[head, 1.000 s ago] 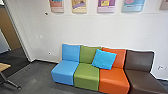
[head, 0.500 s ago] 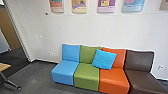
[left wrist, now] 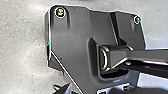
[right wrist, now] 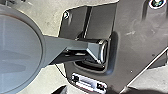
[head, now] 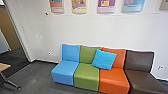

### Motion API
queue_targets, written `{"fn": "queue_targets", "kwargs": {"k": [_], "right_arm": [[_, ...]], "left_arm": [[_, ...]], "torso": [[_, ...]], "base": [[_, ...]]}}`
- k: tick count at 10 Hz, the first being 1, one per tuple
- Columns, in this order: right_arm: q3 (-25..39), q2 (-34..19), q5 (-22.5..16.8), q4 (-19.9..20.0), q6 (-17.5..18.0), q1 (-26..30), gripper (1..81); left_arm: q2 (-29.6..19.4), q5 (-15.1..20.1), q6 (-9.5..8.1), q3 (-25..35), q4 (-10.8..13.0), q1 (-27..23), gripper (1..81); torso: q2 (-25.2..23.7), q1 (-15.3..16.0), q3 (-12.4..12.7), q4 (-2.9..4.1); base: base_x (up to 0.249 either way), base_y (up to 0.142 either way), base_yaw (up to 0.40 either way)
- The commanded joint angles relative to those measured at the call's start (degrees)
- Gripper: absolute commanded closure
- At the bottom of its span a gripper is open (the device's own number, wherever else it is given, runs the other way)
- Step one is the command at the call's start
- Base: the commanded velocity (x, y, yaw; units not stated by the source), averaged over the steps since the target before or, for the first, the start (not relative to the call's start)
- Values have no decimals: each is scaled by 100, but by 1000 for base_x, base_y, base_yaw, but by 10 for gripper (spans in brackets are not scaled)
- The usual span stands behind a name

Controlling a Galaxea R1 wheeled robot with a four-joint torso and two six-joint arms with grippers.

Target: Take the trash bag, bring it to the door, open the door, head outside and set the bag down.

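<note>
At the far left of the head view, a pale door frame (head: 21,37) borders an opening with a brown panel (head: 9,28) beyond it. A dark, pointed part of my left gripper (left wrist: 63,89) reaches into the lower part of the left wrist view, over the robot's own base. In the right wrist view, a similar dark tip of my right gripper (right wrist: 60,90) shows beside the base. How either gripper stands cannot be made out.
A row of blue (head: 63,71), green (head: 87,75), orange (head: 113,80) and brown (head: 143,80) seats lines the white wall, with a bright blue cushion (head: 104,59) on it. A wooden table (head: 3,67) with a metal leg stands at the left edge. Posters (head: 106,6) hang above.
</note>
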Motion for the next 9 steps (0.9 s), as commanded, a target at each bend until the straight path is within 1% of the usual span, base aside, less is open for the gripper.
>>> {"fn": "queue_targets", "kwargs": {"k": [1,2,3,4,5,6,7,8,9], "right_arm": [[913,-802,-344,291,22,323,10],[1063,-995,-344,397,14,402,10],[1195,-1187,-344,485,22,472,10],[1405,-1434,-344,564,14,551,10],[1599,-1611,-344,626,14,647,10],[1732,-1726,-344,670,14,744,10],[2057,-2033,-344,776,14,876,10],[2259,-2227,-353,802,49,1008,10],[2460,-2392,-353,811,84,1113,10]], "left_arm": [[-254,352,-28,200,-285,-399,10],[-359,369,-28,305,-381,-452,10],[-438,404,-28,332,-495,-531,10],[-509,622,-28,341,-645,-662,10],[-510,800,-28,341,-724,-751,10],[-509,818,-28,349,-795,-794,10],[-518,835,-28,366,-988,-892,10],[-536,861,-28,402,-1059,-970,10],[-553,1060,-28,437,-1206,-1120,10]], "torso": [[-562,363,-324,0],[-672,431,-559,0],[-814,518,-665,0],[-995,632,-833,0],[-1183,754,-1012,0],[-1373,876,-1068,0],[-1598,1021,-861,0],[-1738,1119,-955,0],[-1893,1220,-999,0]], "base": [[0,0,0],[0,0,0],[0,0,0],[0,0,0],[0,0,0],[0,0,0],[0,0,0],[0,0,0],[0,0,0]]}}
